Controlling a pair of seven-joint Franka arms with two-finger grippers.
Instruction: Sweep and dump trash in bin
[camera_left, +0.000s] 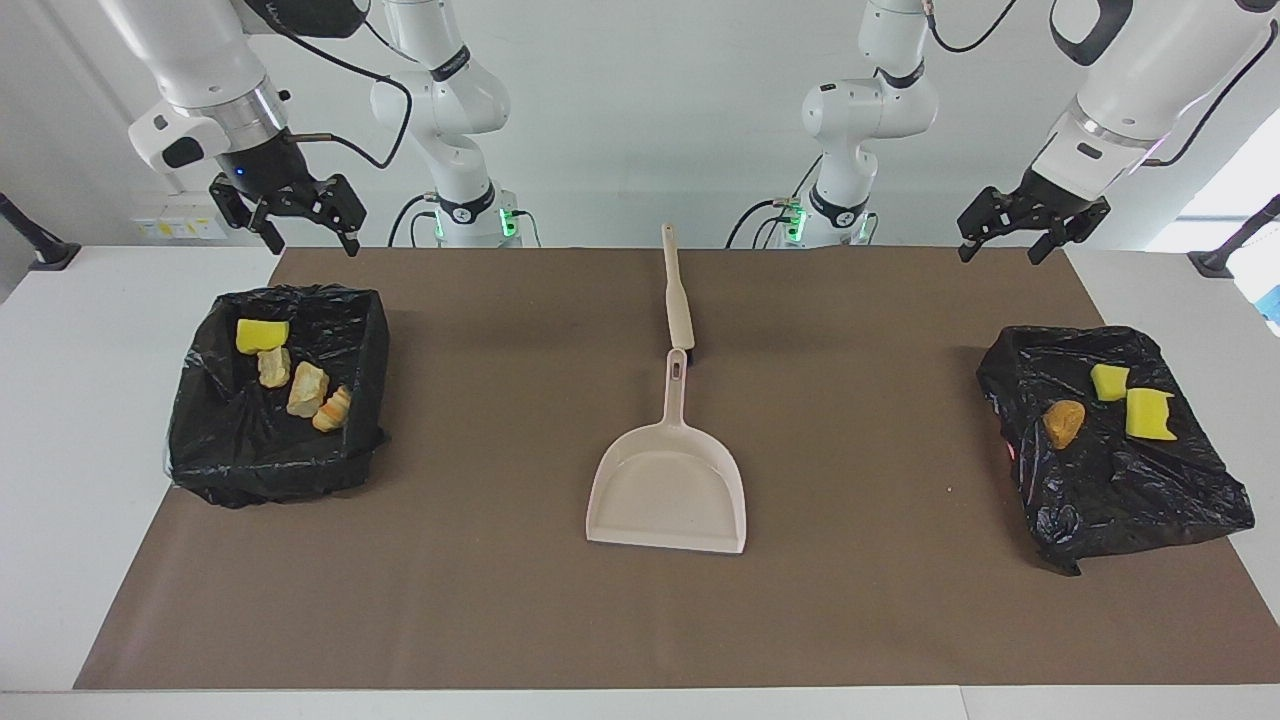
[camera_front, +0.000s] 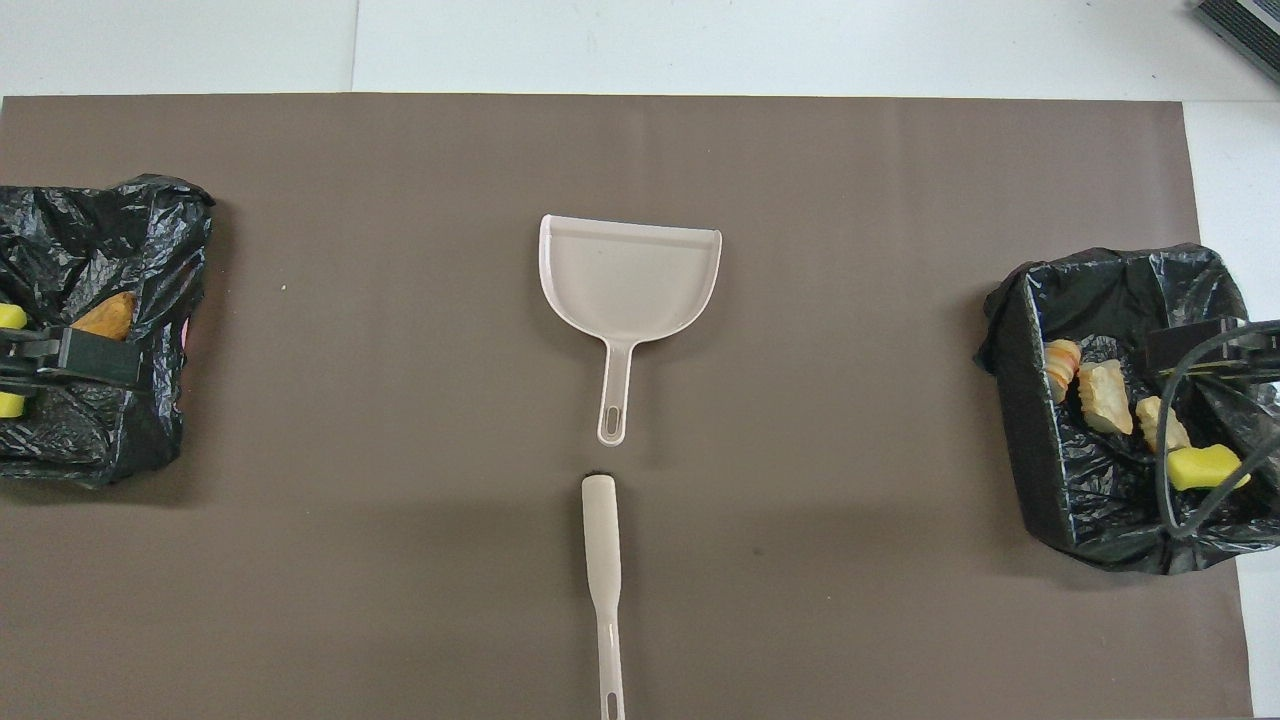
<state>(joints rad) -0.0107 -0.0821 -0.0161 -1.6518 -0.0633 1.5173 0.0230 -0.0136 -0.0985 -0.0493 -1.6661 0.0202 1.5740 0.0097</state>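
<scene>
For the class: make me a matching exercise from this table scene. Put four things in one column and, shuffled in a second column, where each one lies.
Things:
1. dustpan
2. brush
3. orange chunk
4. four trash pieces

Places:
A. in the bin at the right arm's end
B. mid-mat, farther from the robots than the brush
C. on the black bag at the left arm's end
D. mid-mat, nearest the robots

Pairs: 1-B, 2-D, 3-C, 4-A

no legible txt, labels, nos.
</scene>
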